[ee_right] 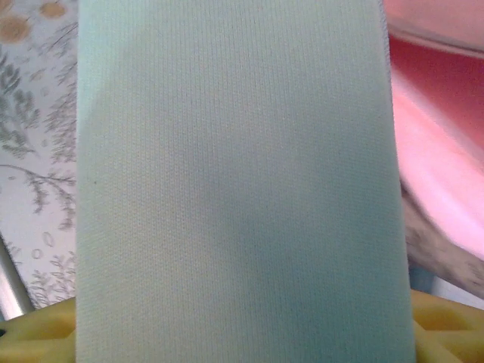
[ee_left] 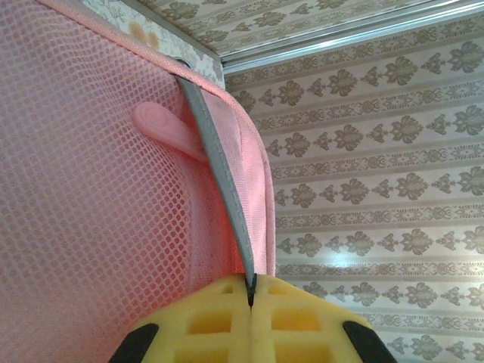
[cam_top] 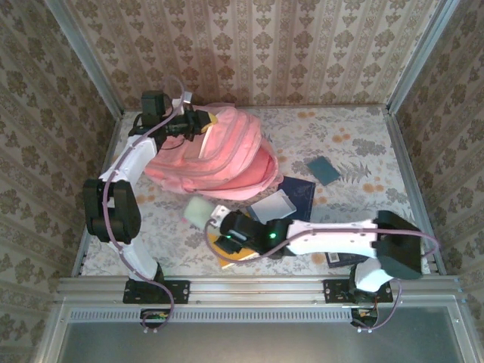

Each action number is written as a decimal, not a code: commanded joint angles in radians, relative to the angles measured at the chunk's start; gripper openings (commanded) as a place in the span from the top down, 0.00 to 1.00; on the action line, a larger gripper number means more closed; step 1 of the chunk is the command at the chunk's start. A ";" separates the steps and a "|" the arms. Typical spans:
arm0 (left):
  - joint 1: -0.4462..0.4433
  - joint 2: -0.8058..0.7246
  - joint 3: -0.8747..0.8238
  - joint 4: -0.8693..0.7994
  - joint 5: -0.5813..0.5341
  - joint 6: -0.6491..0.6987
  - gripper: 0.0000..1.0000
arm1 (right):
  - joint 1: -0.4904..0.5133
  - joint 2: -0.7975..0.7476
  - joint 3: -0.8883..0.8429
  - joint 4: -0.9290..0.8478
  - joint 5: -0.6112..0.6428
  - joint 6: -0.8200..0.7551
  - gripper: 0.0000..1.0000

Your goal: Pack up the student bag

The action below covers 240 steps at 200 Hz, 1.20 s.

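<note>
Near the table's (cam_top: 355, 136) front edge, the right gripper (cam_top: 215, 220) reaches leftward. Its jaws sit against both sides of a pale green case (ee_right: 234, 181), clamped across its width as far as the wrist view lets me judge. The case sticks out ahead of the fingers, its long axis in line with them.

Just beyond it lies the bag (cam_top: 219, 159), on its side, its long axis running left to right across the table. From the case, the bag is straight ahead, away from the arm bases and slightly right.

At the bag's far left end, the left gripper (ee_left: 249, 299) is closed tight on a grey edging strip (ee_left: 219, 166) beside pink mesh.

The right arm is the nearer one and carries the case, so a short push away from the bases should reach the bag. Where the mouth gapes I cannot tell.
</note>
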 commanded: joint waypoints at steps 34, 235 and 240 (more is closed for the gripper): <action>0.034 -0.055 0.124 -0.088 0.031 0.077 1.00 | -0.101 -0.384 -0.198 -0.210 0.274 0.174 0.32; -0.011 -0.195 0.134 0.023 0.226 -0.042 1.00 | -0.618 0.191 0.356 -0.233 -0.600 0.077 0.33; -0.015 -0.197 0.133 0.021 0.229 -0.039 1.00 | -0.620 0.217 0.375 -0.232 -0.602 0.077 0.33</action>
